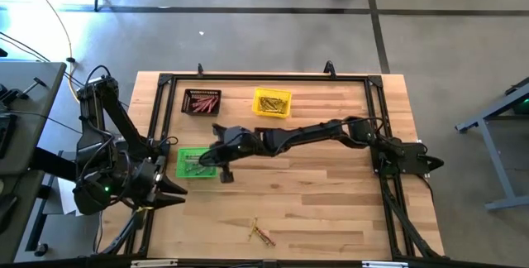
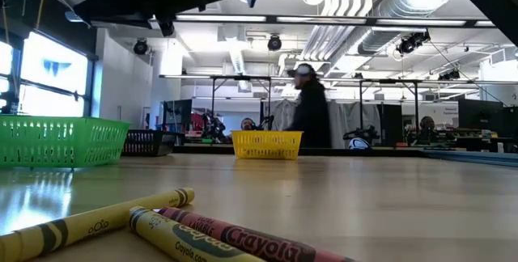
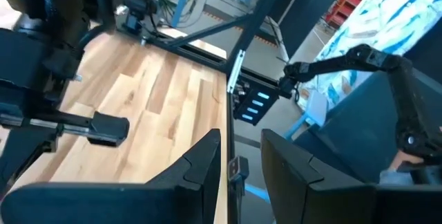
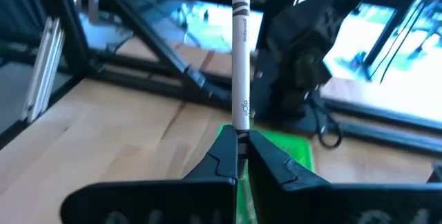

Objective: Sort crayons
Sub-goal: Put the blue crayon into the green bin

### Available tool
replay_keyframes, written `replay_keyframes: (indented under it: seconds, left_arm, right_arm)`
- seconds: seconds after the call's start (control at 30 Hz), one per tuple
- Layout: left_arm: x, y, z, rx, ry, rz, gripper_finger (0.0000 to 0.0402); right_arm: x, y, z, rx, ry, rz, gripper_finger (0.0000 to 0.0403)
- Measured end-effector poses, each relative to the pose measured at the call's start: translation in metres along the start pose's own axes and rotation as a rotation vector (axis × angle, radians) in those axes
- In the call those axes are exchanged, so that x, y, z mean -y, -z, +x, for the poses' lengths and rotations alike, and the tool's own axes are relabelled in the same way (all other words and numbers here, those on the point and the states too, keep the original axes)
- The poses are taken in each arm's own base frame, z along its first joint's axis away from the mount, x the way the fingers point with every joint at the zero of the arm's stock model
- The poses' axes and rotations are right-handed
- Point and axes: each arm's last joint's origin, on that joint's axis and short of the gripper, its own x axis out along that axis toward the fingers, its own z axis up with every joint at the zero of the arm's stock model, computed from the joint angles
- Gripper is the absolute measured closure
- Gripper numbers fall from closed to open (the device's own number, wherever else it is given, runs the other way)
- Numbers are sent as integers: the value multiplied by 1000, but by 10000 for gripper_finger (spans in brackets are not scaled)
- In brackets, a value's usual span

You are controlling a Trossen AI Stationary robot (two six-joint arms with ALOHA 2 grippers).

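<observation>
My right gripper [image 4: 241,143] reaches from the table's right over the green bin [image 1: 197,162], shut on a pale greenish-grey crayon [image 4: 241,58]. The green bin holds several crayons. Red crayons fill the black bin [image 1: 201,101], and yellow ones the yellow bin [image 1: 272,102]. Three loose crayons [image 1: 260,233] lie flat on the table near its front edge: two yellow [image 2: 105,223] and one red [image 2: 243,242]. My left gripper [image 3: 242,156] waits open at the table's left edge, with nothing between its fingers. My right gripper pinches one end of the crayon [image 4: 242,128] between its two fingertips. The fingers come from the table's right, nearly level and slanting a little down. The crayon sticks out beyond the tips in line with the fingers, lifted clear above the green bin [image 4: 293,153].
A black frame [image 1: 264,77] runs around the table top. The three bins stand in the far left part, and bare wood lies to the right and toward the front. People [image 2: 310,108] are in the room beyond the far edge.
</observation>
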Motion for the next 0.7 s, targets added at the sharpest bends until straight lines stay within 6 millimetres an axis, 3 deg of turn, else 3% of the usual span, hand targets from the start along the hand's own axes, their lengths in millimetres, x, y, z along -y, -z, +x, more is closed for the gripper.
replay_keyframes:
  seconds: [0.17,0.7]
  left_arm:
    - [-1,-1,0,50,-39,0,312]
    - [-5,-6,-1,220,-173,1,312]
  right_arm:
    - [6,9,1,24,15,-2,398]
    - [2,69,3,98,104,129,398]
